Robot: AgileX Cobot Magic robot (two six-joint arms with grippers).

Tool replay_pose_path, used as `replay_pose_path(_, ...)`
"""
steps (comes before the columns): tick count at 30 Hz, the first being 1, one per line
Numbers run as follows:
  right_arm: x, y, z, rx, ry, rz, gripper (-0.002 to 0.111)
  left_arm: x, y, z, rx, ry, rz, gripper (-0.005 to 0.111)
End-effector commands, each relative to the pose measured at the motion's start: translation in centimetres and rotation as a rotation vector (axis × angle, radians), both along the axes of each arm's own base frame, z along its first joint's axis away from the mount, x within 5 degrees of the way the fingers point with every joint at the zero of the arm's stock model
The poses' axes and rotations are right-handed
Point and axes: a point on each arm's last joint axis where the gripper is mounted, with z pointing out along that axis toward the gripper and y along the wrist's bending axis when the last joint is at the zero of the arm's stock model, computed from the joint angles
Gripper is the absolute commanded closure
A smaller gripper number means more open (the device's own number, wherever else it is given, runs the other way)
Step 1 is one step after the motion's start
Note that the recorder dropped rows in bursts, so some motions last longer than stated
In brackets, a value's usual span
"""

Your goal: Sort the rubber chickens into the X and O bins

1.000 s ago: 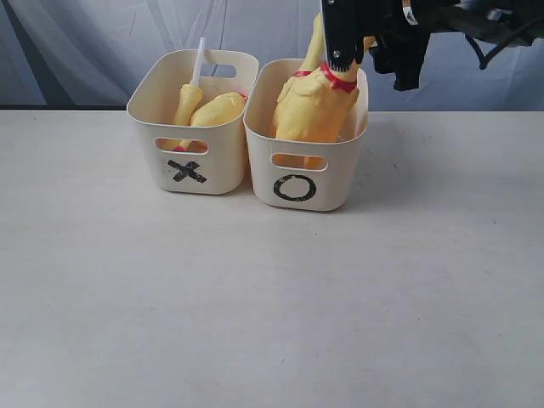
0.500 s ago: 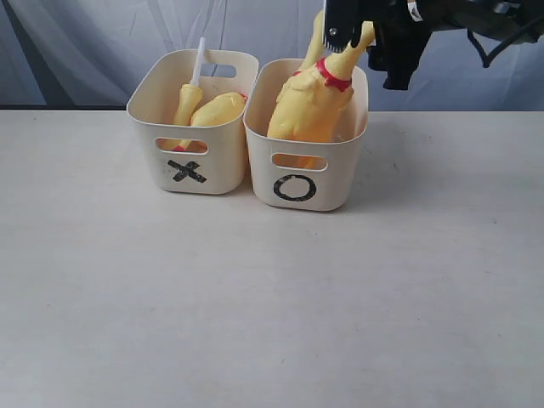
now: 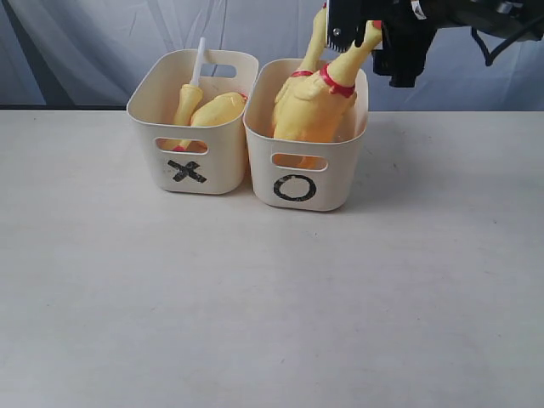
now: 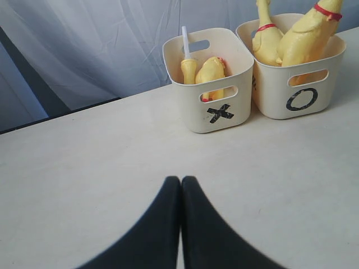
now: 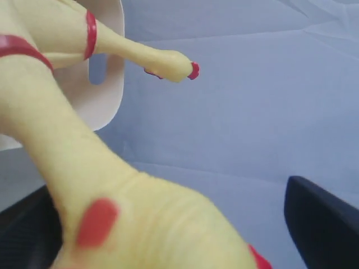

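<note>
Two cream bins stand side by side at the back of the table, the X bin [image 3: 223, 161] on the left and the O bin [image 3: 333, 183] on the right. The X bin holds a rubber chicken [image 3: 218, 109] and one with a white stick [image 3: 188, 100]. In the O bin a large chicken [image 3: 308, 106] leans with its neck up, another chicken's neck [image 3: 315, 38] behind it. My right gripper [image 3: 364, 36] hangs over that bin, open. The chicken's head [image 5: 112, 185] lies between the jaws, well apart from one black finger [image 5: 322, 218]. My left gripper [image 4: 180, 182] is shut and empty over bare table.
A blue-grey cloth backdrop [image 3: 85, 51] hangs right behind the bins. The white table [image 3: 272, 297] stretches from the bins to the near edge. The right arm's black links [image 3: 476, 17] reach in from the upper right.
The right gripper rose a little above the O bin and its jaws spread wider. The chicken's neck lifted and tipped to the right. The left gripper stayed still.
</note>
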Motion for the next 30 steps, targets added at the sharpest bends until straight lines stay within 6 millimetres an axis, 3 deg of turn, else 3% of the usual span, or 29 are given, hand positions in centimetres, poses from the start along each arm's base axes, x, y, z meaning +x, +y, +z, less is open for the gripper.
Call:
replay_pose_path(1,-0.2,0.1,0.9,-0.056,-0.053,0.031,0.006,0.0,-0.1,0.0,-0.013,-0.009,-0.012,0.107)
replay_pose_path(14,-0.2,-1.1,0.7,-0.425,-0.042,0.049,0.005,0.0,-0.1,0.0,-0.014,-0.013,-0.012,0.107)
replay_pose_path(24,-0.6,-0.8,0.0,-0.480,0.025,0.093,0.005,0.0,-0.1,0.0,-0.014,-0.013,-0.012,0.107)
replay_pose_path(30,-1.2,-1.2,-0.8,-0.619,0.121,0.112,0.005,0.0,-0.1,0.0,-0.015,-0.015,-0.012,0.107)
